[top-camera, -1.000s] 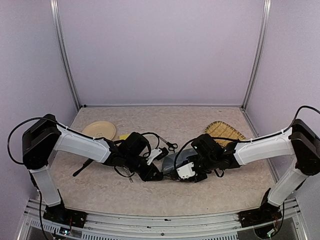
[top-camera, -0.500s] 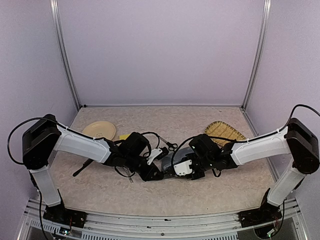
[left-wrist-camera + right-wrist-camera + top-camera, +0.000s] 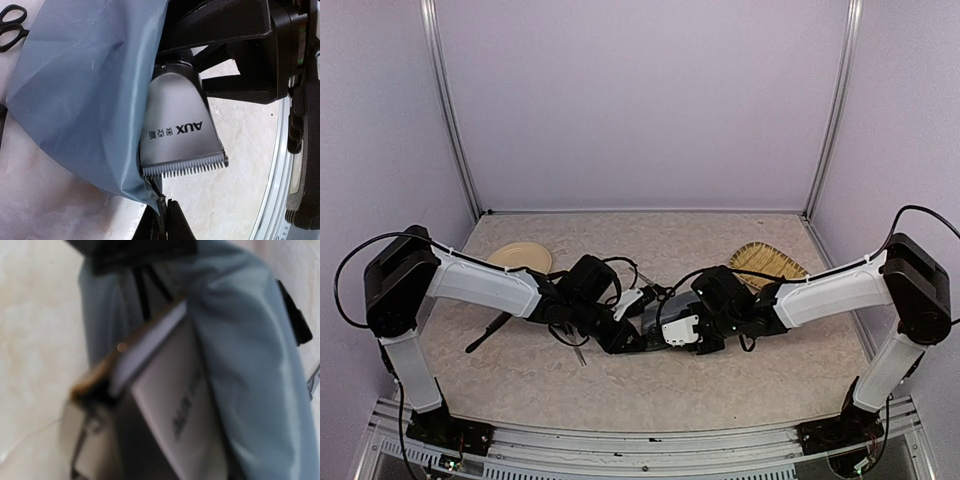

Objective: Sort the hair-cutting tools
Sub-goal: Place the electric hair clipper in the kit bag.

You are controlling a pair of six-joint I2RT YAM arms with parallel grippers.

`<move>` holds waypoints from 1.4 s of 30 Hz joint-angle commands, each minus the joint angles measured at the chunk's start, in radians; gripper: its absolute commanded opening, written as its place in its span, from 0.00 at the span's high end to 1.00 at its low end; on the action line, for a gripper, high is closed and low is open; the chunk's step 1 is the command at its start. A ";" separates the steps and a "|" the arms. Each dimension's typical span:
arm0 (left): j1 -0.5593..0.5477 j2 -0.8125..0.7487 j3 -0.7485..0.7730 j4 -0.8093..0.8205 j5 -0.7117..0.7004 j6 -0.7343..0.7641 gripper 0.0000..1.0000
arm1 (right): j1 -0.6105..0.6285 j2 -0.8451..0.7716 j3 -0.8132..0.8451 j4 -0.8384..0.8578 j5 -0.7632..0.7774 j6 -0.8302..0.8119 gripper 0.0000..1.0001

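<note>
The black-and-silver electric clipper (image 3: 180,132) sits with its toothed head at the mouth of the grey zip pouch (image 3: 85,85). My right gripper (image 3: 677,331) is shut on the clipper's black body, and its wrist view shows the clipper (image 3: 175,415) blurred against the pouch (image 3: 250,365). My left gripper (image 3: 168,220) is shut on the pouch's lower edge; it also shows in the top view (image 3: 623,338). One pair of black-handled scissors (image 3: 657,291) lies just behind the pouch (image 3: 653,322); its handles show in the left wrist view (image 3: 10,25). The long black comb (image 3: 486,334) lies at the left. The small black piece is not clearly visible.
A round beige plate (image 3: 519,258) sits at the back left. A woven basket (image 3: 768,262) sits at the back right. Both arms meet over the table's middle, with cables looped around them.
My right gripper has moved slightly with the clipper, still at the pouch mouth. My left gripper has stayed on the pouch and shifted only slightly.
</note>
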 commanded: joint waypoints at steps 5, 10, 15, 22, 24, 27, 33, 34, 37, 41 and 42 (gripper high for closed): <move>0.001 -0.028 0.037 -0.078 0.090 -0.002 1.00 | -0.018 0.045 0.009 -0.100 0.124 0.007 0.87; 0.020 -0.025 0.025 -0.063 0.084 -0.021 0.99 | -0.018 0.026 0.006 -0.131 0.120 -0.036 0.86; 0.026 -0.014 0.021 -0.051 0.083 -0.029 0.94 | -0.018 -0.008 -0.012 -0.148 0.083 -0.072 0.85; 0.019 -0.009 0.010 -0.038 0.107 -0.035 0.98 | -0.019 0.002 0.010 -0.161 0.102 -0.045 0.86; 0.015 -0.013 0.000 -0.018 0.079 -0.049 0.88 | -0.020 -0.019 0.008 -0.161 0.066 -0.039 0.86; 0.009 -0.024 -0.016 0.027 0.003 -0.075 0.76 | -0.020 -0.039 0.012 -0.167 0.055 -0.038 0.86; 0.003 0.027 0.043 0.074 -0.122 -0.099 0.62 | -0.021 -0.050 0.007 -0.163 0.055 -0.048 0.86; 0.000 0.046 0.060 0.075 -0.122 -0.093 0.62 | -0.020 -0.048 0.007 -0.163 0.053 -0.047 0.86; -0.012 0.109 0.113 0.071 -0.134 -0.084 0.61 | -0.020 -0.045 0.009 -0.165 0.054 -0.042 0.86; -0.021 0.164 0.161 0.066 -0.159 -0.079 0.63 | -0.020 -0.055 0.005 -0.167 0.045 -0.041 0.86; -0.022 0.172 0.167 0.068 -0.154 -0.078 0.66 | -0.020 -0.058 0.003 -0.167 0.044 -0.041 0.86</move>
